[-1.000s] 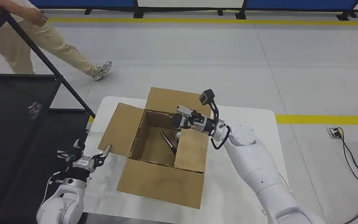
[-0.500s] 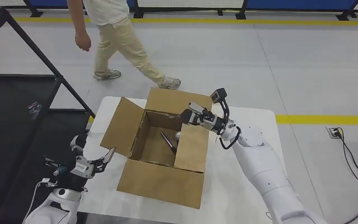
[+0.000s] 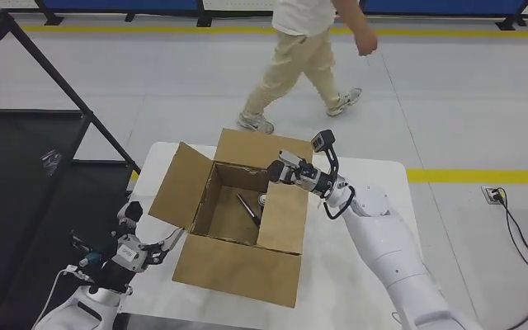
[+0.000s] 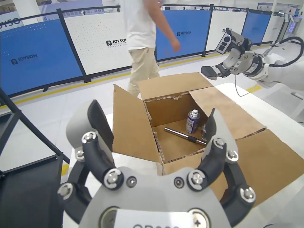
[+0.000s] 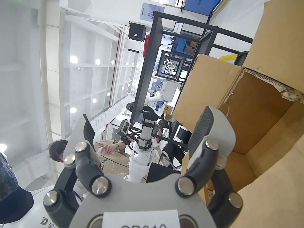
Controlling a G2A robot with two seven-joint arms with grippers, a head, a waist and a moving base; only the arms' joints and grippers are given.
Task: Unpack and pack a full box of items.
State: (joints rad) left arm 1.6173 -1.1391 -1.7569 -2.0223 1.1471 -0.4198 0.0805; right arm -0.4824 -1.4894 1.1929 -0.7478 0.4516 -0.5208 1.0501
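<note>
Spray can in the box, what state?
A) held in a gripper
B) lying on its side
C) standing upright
C: the spray can stands upright on the floor of the box, cap up, next to a metal rod that lies flat.

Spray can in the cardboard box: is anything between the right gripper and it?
Nothing visible does. Three flaps of the cardboard box stand open, the right one lies folded in over part of the opening, the open right gripper hangs above the opening's far corner, and the spray can stands uncovered inside, beside a metal rod.
</note>
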